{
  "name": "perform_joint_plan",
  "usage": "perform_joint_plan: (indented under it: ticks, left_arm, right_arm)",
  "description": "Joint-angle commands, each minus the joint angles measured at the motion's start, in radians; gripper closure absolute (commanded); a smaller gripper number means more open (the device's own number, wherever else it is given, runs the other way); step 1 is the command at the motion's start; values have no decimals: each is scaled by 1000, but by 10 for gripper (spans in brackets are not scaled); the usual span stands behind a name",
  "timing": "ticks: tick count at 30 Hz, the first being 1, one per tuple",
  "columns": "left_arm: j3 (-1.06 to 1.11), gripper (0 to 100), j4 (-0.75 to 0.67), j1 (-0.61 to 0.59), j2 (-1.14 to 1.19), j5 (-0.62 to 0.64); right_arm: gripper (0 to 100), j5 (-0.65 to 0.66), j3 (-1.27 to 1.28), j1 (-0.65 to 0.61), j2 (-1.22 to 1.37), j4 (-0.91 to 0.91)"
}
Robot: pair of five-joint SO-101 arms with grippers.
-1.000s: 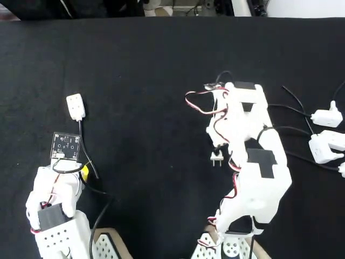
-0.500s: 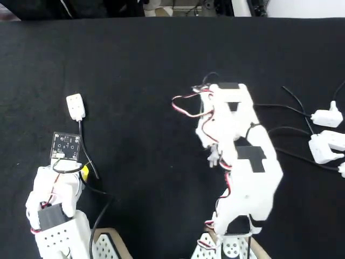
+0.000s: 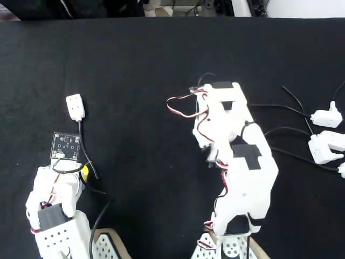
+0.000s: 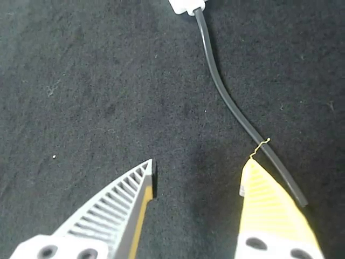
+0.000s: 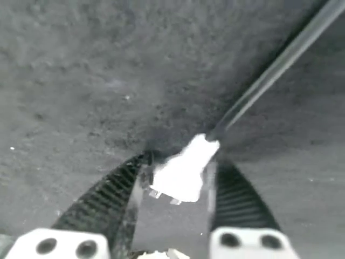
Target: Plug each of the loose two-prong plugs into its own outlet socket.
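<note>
Black tabletop (image 3: 135,54): right gripper (image 5: 180,164) clamped a white two-prong plug (image 5: 188,162), left gripper (image 4: 200,164) gaped empty; seemingly at least one plug was seated already

A robotics lab or workshop bench: a table (image 3: 135,65) draped in black cloth carries two white plastic arms (image 3: 242,172) with exposed red and white wires (image 3: 178,112) and a small bare circuit board (image 3: 66,145), while equipment clutter (image 3: 215,6) lines its far edge
</note>
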Motion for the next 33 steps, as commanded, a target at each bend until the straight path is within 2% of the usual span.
perform_joint_plan:
  ticks: [1,7,12,14,18,24,33]
  left_arm:
    - [12,741,2,-2,-9,-9]
    - [12,741,2,-2,-9,-9]
    - [12,741,2,-4,-9,-9]
    - [12,741,2,-4,-9,-9]
    - [12,741,3,-4,-9,-9]
    - [12,741,3,-2,-9,-9]
    - [12,741,3,-2,-9,-9]
  right_arm:
    - [976,-78,-21,-48,22,38]
    - [958,-117,-70,-44,21,104]
    - [796,-115,-162,-5,18,238]
    - [762,-110,-194,12,16,284]
    - [792,-52,-217,41,16,285]
    - [831,-43,-214,68,16,285]
    - [830,0,-127,81,16,284]
